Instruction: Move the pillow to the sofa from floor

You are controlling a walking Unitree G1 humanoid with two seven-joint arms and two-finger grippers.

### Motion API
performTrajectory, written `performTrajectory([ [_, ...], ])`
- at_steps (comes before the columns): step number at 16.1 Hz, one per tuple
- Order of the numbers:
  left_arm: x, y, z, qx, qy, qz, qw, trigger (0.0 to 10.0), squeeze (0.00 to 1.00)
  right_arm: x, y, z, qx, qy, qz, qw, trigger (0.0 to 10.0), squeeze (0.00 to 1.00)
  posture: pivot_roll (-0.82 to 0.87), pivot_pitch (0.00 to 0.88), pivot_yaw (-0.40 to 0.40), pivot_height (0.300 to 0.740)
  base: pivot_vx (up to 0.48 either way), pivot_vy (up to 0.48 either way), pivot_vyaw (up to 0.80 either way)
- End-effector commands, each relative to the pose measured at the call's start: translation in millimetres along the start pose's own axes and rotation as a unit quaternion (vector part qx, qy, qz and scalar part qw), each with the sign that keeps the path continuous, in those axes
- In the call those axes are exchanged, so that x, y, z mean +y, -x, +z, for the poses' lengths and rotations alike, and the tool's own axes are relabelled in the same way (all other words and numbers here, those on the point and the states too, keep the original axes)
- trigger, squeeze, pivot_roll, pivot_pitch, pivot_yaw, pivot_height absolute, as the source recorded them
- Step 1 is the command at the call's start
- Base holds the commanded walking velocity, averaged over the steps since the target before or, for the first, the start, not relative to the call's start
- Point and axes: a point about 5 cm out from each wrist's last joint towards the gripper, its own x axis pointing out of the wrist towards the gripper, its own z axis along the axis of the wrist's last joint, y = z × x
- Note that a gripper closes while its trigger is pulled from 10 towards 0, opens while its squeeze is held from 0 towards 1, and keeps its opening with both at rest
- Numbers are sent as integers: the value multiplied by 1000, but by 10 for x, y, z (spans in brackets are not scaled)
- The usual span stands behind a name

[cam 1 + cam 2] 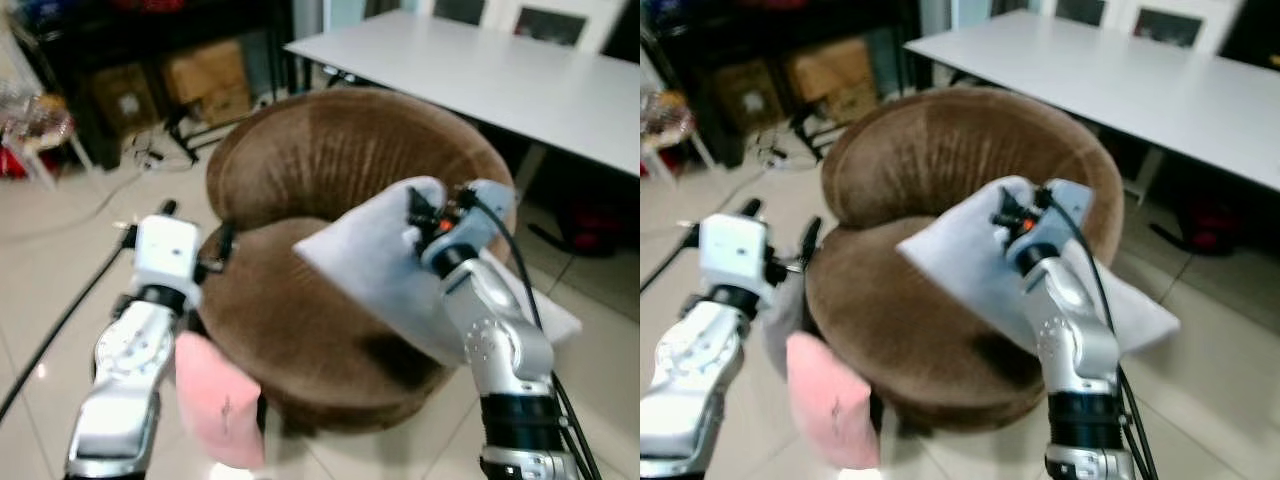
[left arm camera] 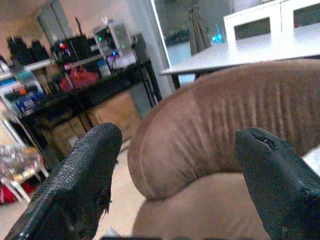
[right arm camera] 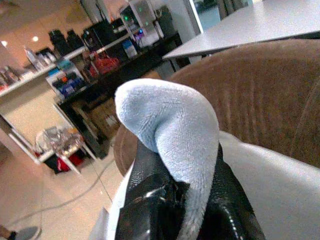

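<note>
A pale blue-grey pillow point(image 1: 372, 268) hangs tilted over the seat of a round brown sofa chair point(image 1: 320, 150). My right gripper point(image 1: 428, 212) is shut on the pillow's upper corner. In the right wrist view that corner point(image 3: 175, 125) is bunched between the black fingers point(image 3: 150, 205). My left gripper point(image 1: 198, 226) is open and holds nothing, level with the sofa's left rim. In the left wrist view its fingers point(image 2: 80, 185) stand wide apart and frame the brown backrest point(image 2: 220, 115). A pink pillow point(image 1: 215, 400) leans against the sofa's front left side, low by the floor.
A white table point(image 1: 500, 75) stands behind and to the right of the sofa. Cardboard boxes point(image 1: 205, 75) and dark shelving are at the back left. A black cable point(image 1: 60, 320) crosses the tiled floor on the left.
</note>
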Motion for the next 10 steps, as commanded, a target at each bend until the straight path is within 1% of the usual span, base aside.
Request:
performTrajectory([
  [1, -76, -15, 37, -8, 6, -16, 1000, 10000, 0, -2, 7, 161, -34, 8, 10, 999, 10000, 0, -16, 0, 41, 740, 292, 0, -800],
  [2, -78, -13, 37, -8, 7, -17, 1000, 10000, 0, 9, 11, 169, -37, 8, 14, 999, 10000, 0, -17, 0, 43, 740, 300, 0, -800],
  [4, -80, -11, 40, -9, 7, -18, 1000, 10000, 0, 43, 17, 202, -47, 9, 26, 999, 10000, 0, -18, 0, 44, 740, 298, 0, 0],
  [6, -76, -10, 46, -11, 7, -20, 1000, 10000, 0, 135, 21, 276, -59, -3, 63, 996, 10000, 0, -18, 0, 45, 740, 298, 0, 0],
  [9, -88, -4, 47, -13, 8, -24, 1000, 10000, 0, 351, 53, 348, -49, -37, 155, 986, 10000, 0, -20, 0, 48, 740, 299, 0, 0],
  [10, -91, -3, 49, -14, 8, -26, 1000, 10000, 0, 446, 81, 426, -60, -56, 190, 978, 10000, 0, -21, 0, 49, 740, 300, 0, 0],
])
